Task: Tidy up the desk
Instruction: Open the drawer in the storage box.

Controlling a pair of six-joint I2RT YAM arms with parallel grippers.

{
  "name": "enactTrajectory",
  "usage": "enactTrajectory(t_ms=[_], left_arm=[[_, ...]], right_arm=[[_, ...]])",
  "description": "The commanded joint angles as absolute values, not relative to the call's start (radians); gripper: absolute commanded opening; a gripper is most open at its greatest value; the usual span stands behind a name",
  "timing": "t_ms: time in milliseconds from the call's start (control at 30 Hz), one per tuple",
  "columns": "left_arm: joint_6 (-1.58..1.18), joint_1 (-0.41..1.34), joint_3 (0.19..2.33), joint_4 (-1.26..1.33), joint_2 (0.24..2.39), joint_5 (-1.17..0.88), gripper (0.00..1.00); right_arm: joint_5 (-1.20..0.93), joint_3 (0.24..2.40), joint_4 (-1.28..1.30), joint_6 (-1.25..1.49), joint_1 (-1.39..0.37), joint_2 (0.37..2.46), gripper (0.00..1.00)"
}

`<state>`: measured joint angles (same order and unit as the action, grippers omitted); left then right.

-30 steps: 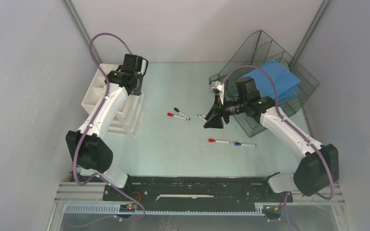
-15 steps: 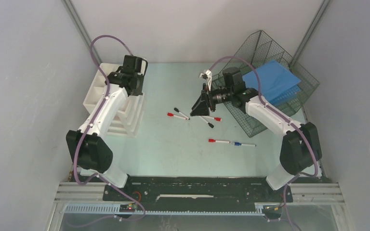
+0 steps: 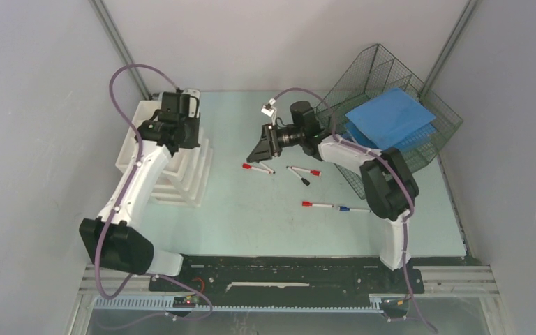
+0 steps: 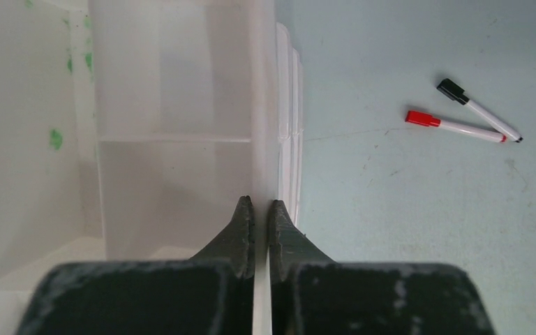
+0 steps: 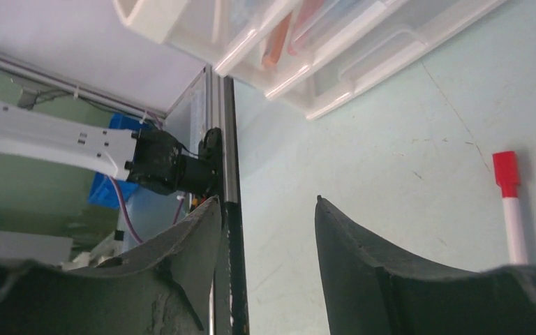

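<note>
The desk is a pale mint-green top with a black rail along its near edge. My left gripper is shut on the right wall of the white drawer unit; the left wrist view shows the thin white wall pinched between its fingertips. My right gripper is open and empty, well above the desk and a red-capped marker. The right wrist view shows its gap over bare desk, with that red-capped marker to its right.
Several markers lie on the desk: a red and black pair mid-desk, a red one and a blue one nearer me. A dark wire-mesh tray holding blue folders stands at the back right. Grey walls enclose the desk.
My right arm has swung left, from beside the wire-mesh tray to over the left pair of markers. My left gripper has shifted slightly nearer me, still at the drawer unit.
</note>
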<state>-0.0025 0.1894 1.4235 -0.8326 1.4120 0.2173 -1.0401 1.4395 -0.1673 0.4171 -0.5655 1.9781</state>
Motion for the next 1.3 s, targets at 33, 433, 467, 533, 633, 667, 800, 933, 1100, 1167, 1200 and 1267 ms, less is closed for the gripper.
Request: enactTrajectory(t_ms=[33,433,467,533,633,667,800,933,1100,1167,1200,1267], left_arm=[[-0.008,0.138,1.427,-0.673,1.276,0.138,0.00],[-0.079,0.080,1.394,-0.621,1.198,-0.065,0.00],[-0.083,0.080,1.391,-0.619,1.192,-0.073,0.00],[-0.089,0.079,1.390,-0.619,1.181,-0.085,0.00],[-0.094,0.077,1.392,-0.618,1.169,-0.088,0.00],[-0.097,0.075,1.393,-0.618,1.165,-0.092,0.00],[-0.111,0.070,1.393,-0.618,1.159,-0.112,0.00],[-0.124,0.066,1.393,-0.617,1.157,-0.141,0.00],[-0.136,0.060,1.392,-0.614,1.148,-0.155,0.00],[-0.143,0.056,1.392,-0.614,1.145,-0.155,0.00],[-0.146,0.054,1.393,-0.612,1.142,-0.159,0.00],[-0.150,0.051,1.393,-0.611,1.143,-0.171,0.00]], right_arm=[[-0.997,1.522,-0.348,0.629,-0.620,2.066,0.62],[-0.949,1.609,-0.482,0.847,-0.688,2.251,0.67],[-0.944,1.620,-0.487,0.864,-0.691,2.266,0.67],[-0.931,1.643,-0.492,0.886,-0.697,2.292,0.68],[-0.911,1.683,-0.484,0.911,-0.708,2.325,0.68],[-0.907,1.698,-0.482,0.924,-0.712,2.335,0.68],[-0.893,1.724,-0.498,0.983,-0.722,2.362,0.68],[-0.884,1.738,-0.499,1.031,-0.721,2.375,0.73],[-0.864,1.733,-0.422,1.003,-0.719,2.363,0.75],[-0.853,1.724,-0.400,0.985,-0.719,2.357,0.76],[-0.851,1.718,-0.400,0.983,-0.719,2.357,0.76],[-0.857,1.716,-0.421,1.011,-0.718,2.362,0.76]])
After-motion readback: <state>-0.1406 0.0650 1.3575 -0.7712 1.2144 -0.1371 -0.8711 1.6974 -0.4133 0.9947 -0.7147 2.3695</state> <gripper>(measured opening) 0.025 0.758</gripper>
